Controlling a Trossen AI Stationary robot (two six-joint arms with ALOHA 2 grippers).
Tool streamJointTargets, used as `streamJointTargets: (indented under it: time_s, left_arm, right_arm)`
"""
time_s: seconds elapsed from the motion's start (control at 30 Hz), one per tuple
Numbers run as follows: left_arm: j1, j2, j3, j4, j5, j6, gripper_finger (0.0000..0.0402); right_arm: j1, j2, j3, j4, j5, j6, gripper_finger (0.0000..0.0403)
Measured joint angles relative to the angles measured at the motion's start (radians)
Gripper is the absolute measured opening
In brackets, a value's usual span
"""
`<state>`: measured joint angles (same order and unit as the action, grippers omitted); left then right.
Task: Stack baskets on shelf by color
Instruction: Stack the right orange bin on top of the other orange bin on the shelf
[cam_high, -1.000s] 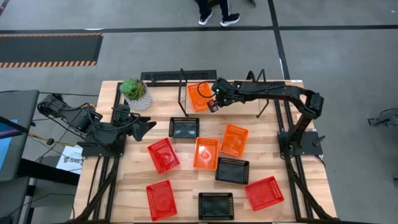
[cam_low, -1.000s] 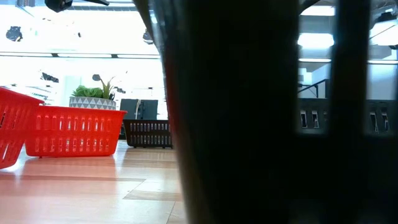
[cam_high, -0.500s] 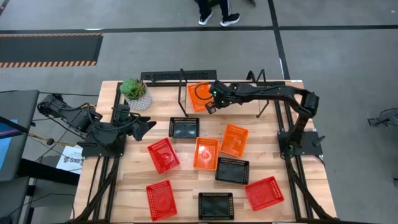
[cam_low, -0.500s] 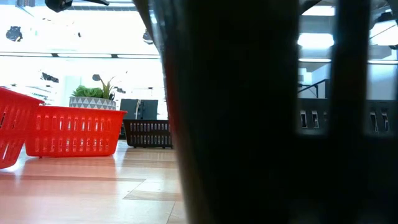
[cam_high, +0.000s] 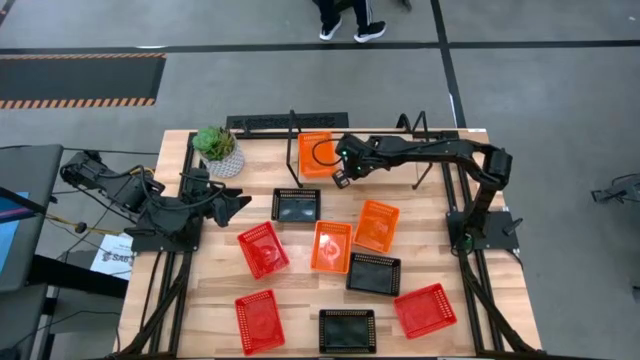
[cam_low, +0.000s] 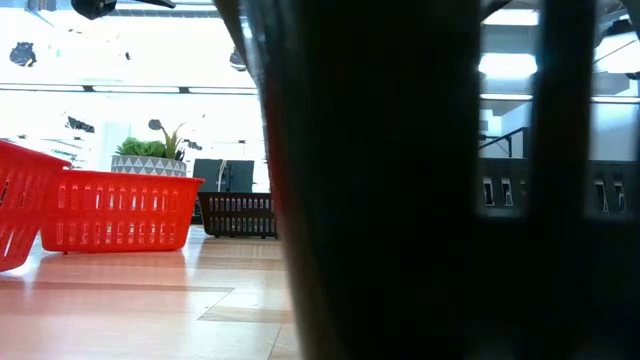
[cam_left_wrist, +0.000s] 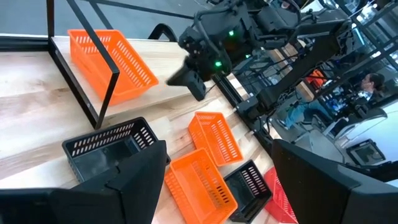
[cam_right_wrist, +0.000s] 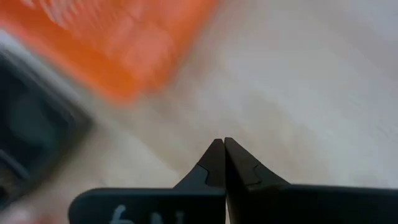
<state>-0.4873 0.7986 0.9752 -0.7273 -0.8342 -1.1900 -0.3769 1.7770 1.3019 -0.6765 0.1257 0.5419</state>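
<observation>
One orange basket (cam_high: 315, 153) sits flat on the left end of the shelf (cam_high: 385, 150), inside its black wire frame; the left wrist view shows the orange basket (cam_left_wrist: 112, 59) there too. My right gripper (cam_high: 340, 179) is shut and hangs just right of that basket, over bare wood (cam_right_wrist: 222, 144), touching nothing. Two orange baskets (cam_high: 332, 246) (cam_high: 377, 225), three red ones (cam_high: 263, 249) (cam_high: 259, 321) (cam_high: 425, 310) and three black ones (cam_high: 297, 205) (cam_high: 374, 273) (cam_high: 347, 330) lie on the table. My left gripper (cam_high: 240, 203) waits open at the table's left side.
A white plant pot (cam_high: 219, 150) stands at the far left corner, next to the shelf. The shelf's wire uprights (cam_left_wrist: 102, 93) stand around the placed basket. In the low view a dark object (cam_low: 400, 180) close to the lens hides most of the table.
The orange basket on the shelf, which lay askew, has turned square to the shelf and slid a little toward the table's left. My right gripper has moved slightly toward the table's left and near edge, beside the basket.
</observation>
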Motion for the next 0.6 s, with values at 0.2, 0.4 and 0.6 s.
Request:
streamJointTargets:
  time_s: [0.2, 0.4, 0.6]
  left_arm:
    - [0.0, 0.0, 0.0, -0.001, 0.01, 0.003, 0.0279]
    - [0.0, 0.0, 0.0, -0.001, 0.01, 0.022, 0.0279]
    - [0.0, 0.0, 0.0, -0.001, 0.011, 0.027, 0.0279]
  right_arm:
    - [0.05, -0.064, 0.146, -0.533, -0.019, 0.08, 0.001]
    - [0.211, -0.181, 0.081, -0.749, 0.038, 0.357, 0.0053]
    - [0.389, -0.321, -0.17, -0.636, 0.041, 0.757, 0.0126]
